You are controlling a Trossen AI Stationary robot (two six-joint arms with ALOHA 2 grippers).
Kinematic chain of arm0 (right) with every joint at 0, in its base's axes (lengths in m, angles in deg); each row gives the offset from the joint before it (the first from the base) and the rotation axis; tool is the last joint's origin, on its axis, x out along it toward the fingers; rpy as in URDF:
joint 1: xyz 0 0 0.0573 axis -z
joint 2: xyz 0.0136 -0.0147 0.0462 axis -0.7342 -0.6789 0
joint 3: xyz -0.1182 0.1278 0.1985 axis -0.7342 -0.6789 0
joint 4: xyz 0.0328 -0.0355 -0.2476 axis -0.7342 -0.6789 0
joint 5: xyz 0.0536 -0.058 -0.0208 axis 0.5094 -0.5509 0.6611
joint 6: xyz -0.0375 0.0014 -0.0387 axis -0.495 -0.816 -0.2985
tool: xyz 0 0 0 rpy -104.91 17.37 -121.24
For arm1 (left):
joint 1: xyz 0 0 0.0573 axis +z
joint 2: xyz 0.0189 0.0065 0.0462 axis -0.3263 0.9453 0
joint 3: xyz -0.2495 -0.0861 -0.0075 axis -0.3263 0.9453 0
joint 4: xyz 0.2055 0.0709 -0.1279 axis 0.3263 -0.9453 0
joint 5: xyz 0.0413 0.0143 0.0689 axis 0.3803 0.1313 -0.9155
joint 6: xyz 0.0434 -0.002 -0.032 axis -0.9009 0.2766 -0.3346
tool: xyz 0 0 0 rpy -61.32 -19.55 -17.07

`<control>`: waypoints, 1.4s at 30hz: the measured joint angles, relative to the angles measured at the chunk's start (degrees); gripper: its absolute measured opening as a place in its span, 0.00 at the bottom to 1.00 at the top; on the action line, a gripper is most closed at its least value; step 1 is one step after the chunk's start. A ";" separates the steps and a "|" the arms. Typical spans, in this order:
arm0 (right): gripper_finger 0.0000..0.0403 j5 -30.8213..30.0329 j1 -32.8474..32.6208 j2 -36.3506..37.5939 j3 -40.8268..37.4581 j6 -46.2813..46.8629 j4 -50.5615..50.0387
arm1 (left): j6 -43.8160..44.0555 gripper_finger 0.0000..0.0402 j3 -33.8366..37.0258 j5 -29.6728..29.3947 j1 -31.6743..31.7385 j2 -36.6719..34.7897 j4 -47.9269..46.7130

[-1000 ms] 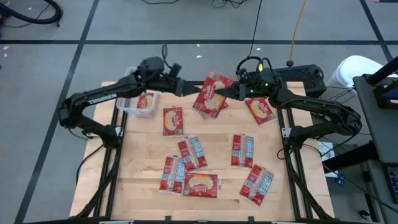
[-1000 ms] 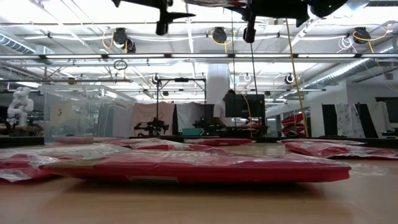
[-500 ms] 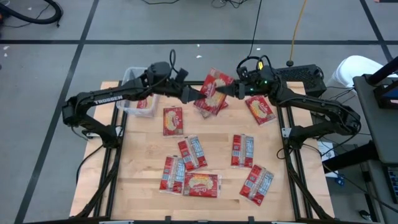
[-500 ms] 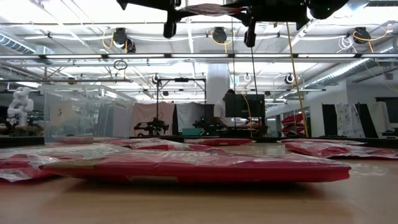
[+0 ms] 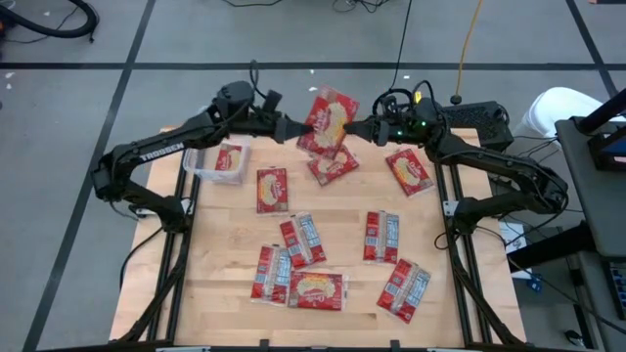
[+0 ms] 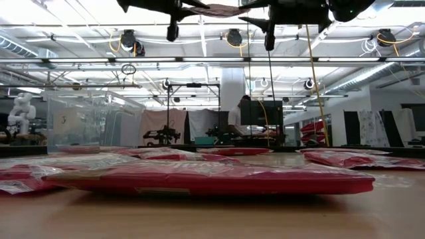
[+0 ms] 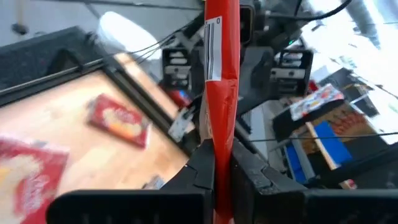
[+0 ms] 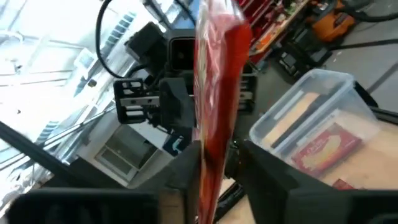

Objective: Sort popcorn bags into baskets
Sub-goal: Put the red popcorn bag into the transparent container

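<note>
overhead, left claw (image 5: 293, 130) pinches 1 raised popcorn bag (image 5: 327, 119) and right claw is letting go of it; right wrist view shows a bag inside the basket (image 8: 348, 84).

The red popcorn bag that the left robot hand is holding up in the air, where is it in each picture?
High view: flat red popcorn bag between both grippers, above the table's far edge.
Low view: thin red strip at the top.
Left wrist view: edge-on red strip rising from the fingers.
Right wrist view: edge-on, centre.
Shared landmark: clear plastic tub, also in right wrist view.
</note>
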 joint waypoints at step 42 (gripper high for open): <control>0.49 6.81 4.27 0.59 0.00 -4.80 -11.67 | -18.30 0.06 18.90 -16.83 33.96 -20.54 -45.92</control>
